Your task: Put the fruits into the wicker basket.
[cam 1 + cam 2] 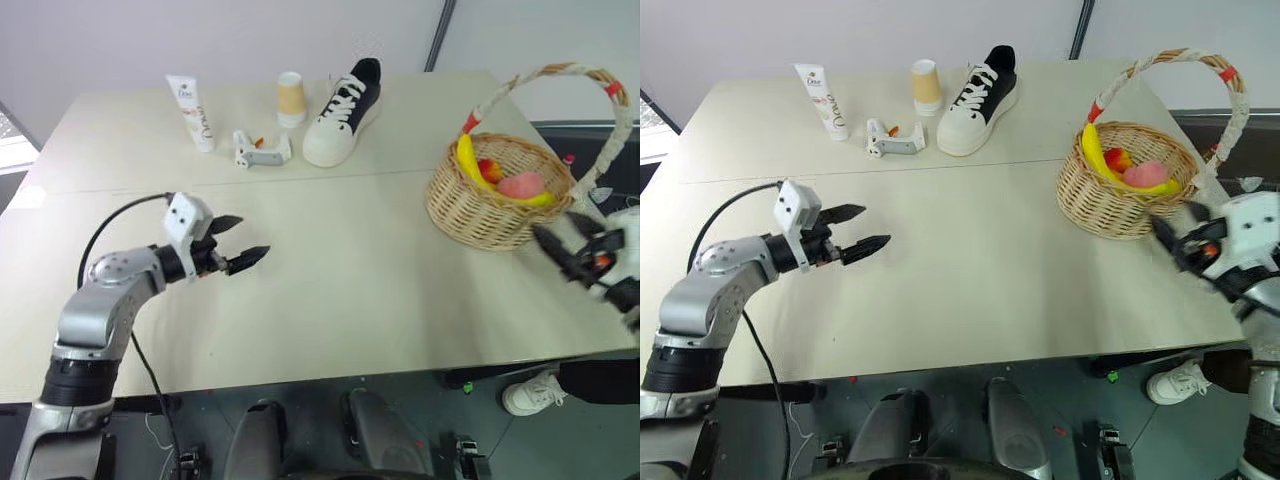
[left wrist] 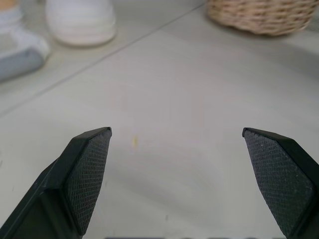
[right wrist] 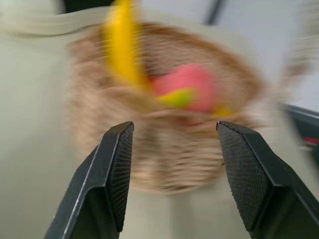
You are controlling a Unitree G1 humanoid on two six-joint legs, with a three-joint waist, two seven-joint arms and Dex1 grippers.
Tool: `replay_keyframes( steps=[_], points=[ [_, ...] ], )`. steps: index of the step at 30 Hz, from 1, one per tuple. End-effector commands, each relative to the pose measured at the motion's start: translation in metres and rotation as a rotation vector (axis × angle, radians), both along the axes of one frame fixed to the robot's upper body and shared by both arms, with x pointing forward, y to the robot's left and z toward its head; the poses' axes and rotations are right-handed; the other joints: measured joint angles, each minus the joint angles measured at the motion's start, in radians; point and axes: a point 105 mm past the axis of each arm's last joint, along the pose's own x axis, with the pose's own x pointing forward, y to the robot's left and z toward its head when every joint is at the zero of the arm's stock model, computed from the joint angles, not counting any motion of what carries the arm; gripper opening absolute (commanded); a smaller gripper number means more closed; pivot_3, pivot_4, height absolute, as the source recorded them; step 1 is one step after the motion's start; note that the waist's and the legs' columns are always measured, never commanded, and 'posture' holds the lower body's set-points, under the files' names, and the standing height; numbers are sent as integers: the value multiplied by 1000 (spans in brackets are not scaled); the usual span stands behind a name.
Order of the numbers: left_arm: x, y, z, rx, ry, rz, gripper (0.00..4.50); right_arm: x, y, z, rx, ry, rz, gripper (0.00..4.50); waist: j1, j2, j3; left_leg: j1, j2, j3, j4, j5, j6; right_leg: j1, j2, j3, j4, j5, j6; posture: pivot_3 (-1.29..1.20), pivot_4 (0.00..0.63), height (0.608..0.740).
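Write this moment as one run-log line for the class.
fruits: banana, peach, mango in wicker basket | left pincer: open, empty | right pincer: open, empty, near basket

Right gripper (image 3: 170, 149) fingers (image 3: 117, 169) apart, both black textured pads visible, nothing between them. Wicker basket (image 3: 164, 164) straight ahead past the fingertips, blurred, sitting on the pale bench (image 3: 30, 149). Inside the basket: yellow banana (image 3: 122, 45) leaning up along the rim on one side, pink peach (image 3: 192, 82) beside it near the middle, a yellow-green patch just in front of the peach, likely part of a banana, too blurred to be sure. Small yellow bit (image 3: 222, 110) at the peach's lower right edge, cannot tell what. Gripper not touching the basket; its woven wall shows in the gap between the fingers. Dark area (image 3: 304, 124) beyond the bench edge.
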Motion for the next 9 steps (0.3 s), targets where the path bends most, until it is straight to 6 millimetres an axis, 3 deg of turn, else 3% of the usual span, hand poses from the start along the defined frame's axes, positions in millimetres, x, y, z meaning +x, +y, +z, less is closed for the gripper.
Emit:
replay_keyframes(
  steps=[1,4,9],
  points=[
    [1,16,6,-11,-55,82,4500,-1,52,5,11,-21,235,2734,2,0,0,0,0,0,0,0,0,0,0,0,0,0,0,0,150,740],
    [-1,23,-1,-42,-56,141,4500,8,80,-6,24,8,340,2734,3,0,0,-1,0,0,1,0,0,0,0,0,0,0,0,0,150,740],
    [-7,24,-4,-74,-59,163,4500,21,90,-13,49,16,395,2734,18,-1,0,-2,-1,0,1,0,0,0,-2,0,-1,0,0,0,150,740]
  ],
)
